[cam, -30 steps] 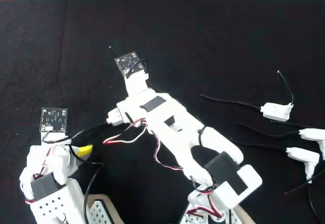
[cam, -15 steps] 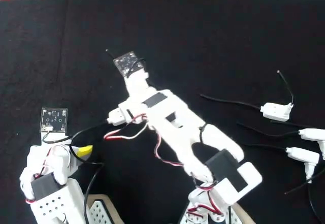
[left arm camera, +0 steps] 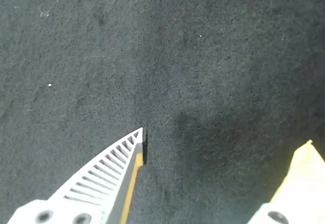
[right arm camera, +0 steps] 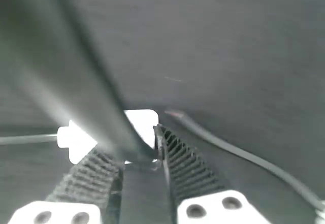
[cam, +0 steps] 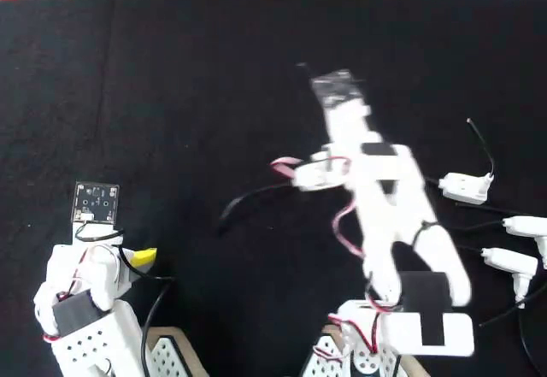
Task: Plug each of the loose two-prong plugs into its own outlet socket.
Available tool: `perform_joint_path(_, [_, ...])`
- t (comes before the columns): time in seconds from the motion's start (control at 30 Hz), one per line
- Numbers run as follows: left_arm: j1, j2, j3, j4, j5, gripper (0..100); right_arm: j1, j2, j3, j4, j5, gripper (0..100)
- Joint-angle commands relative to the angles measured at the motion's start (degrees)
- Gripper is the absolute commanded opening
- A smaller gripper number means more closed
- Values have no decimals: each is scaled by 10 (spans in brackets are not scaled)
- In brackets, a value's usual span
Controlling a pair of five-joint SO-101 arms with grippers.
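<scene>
The right gripper (cam: 336, 86), clamped on a white plug's wire, has swung from centre-left toward the upper right. The left gripper (left arm camera: 223, 137) gapes wide at lower left.

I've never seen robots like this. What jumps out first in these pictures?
Likely the long white right arm, stretched over the middle of the black table, its gripper shut on a white plug's wire. Then the spare white plugs with thin black wires, lying at the table's edge on that arm's side.
</scene>
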Motion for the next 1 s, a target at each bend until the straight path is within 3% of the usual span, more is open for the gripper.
perform_joint_path(0.0, [0,-3,-2,-4,-6,428,184,-18,0,-5,104,12])
perform_joint_path(0.2, [0,-3,-2,-4,-6,428,360,-15,4,-58,212,13])
perform_joint_path(0.4, [0,-3,-2,-3,-6,428,454,-15,3,-64,276,15])
perform_joint_path(0.57, [0,-3,-2,-3,-6,428,462,-16,14,-58,276,44])
perform_joint_path(0.73, [0,-3,-2,-3,-6,428,438,-21,28,-46,275,257])
perform_joint_path(0.83, [0,-3,-2,-3,-6,428,414,-33,5,33,270,330])
perform_joint_path(0.97, [0,-3,-1,-3,-6,428,372,-91,-47,189,203,323])
